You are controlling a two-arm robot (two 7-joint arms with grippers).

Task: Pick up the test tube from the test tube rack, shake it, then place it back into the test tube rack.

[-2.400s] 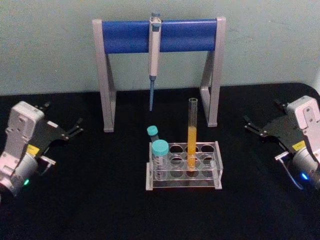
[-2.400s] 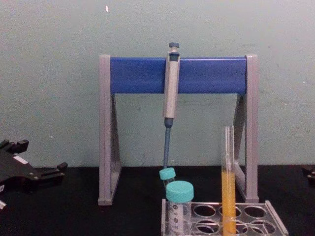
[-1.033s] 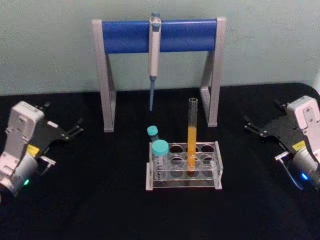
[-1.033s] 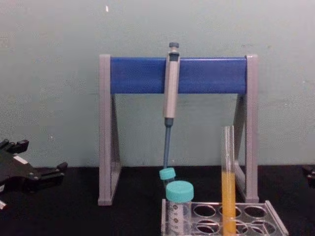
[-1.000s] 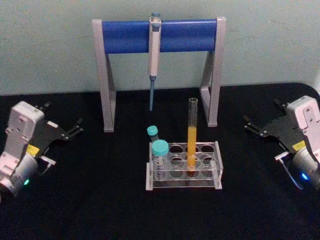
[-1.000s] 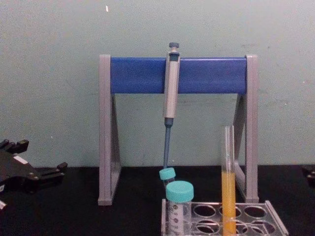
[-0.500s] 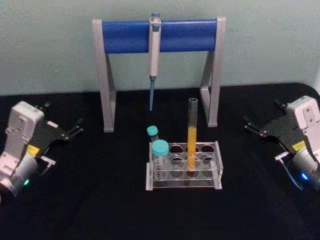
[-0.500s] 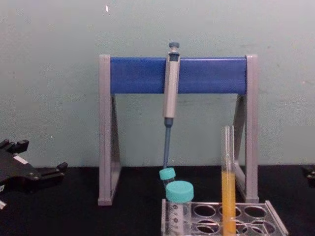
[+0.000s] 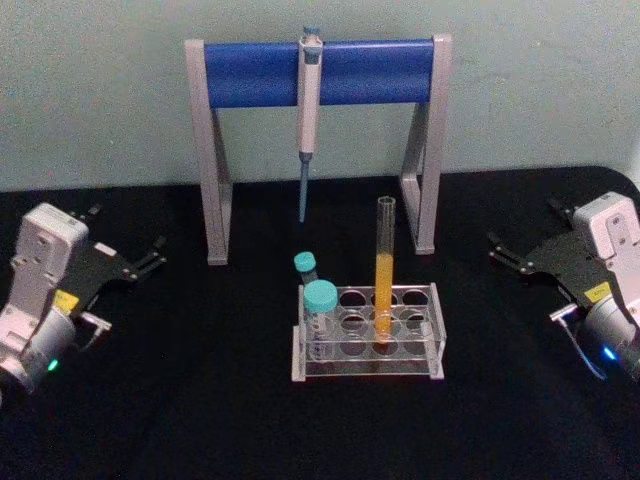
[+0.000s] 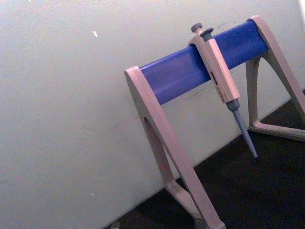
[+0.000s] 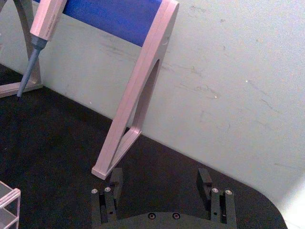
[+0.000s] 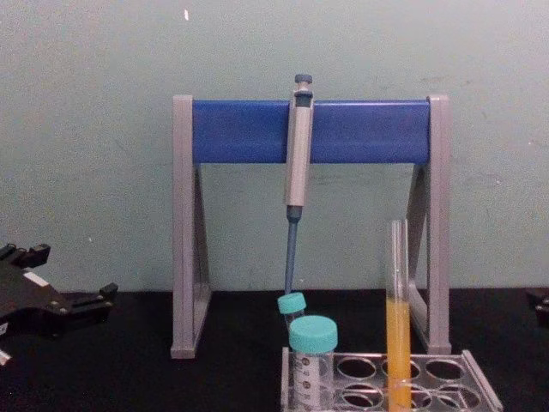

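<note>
The test tube (image 9: 384, 268) stands upright in a middle hole of the clear test tube rack (image 9: 366, 366), its lower half orange-yellow; the chest view shows the tube (image 12: 397, 319) and the rack (image 12: 477, 374) from the side. My left gripper (image 9: 124, 236) rests open at the table's left, well clear of the rack, and appears again as the left gripper (image 12: 70, 276) at the chest view's edge. My right gripper (image 9: 524, 226) rests open at the table's right. In the right wrist view the right gripper (image 11: 160, 180) has nothing between its fingers.
A grey-and-blue pipette stand (image 9: 320, 70) with a hanging pipette (image 9: 308, 110) stands behind the rack. A wide teal-capped tube (image 9: 320, 304) and a small teal-capped vial (image 9: 305, 264) sit at the rack's left end. Black tabletop lies open on both sides.
</note>
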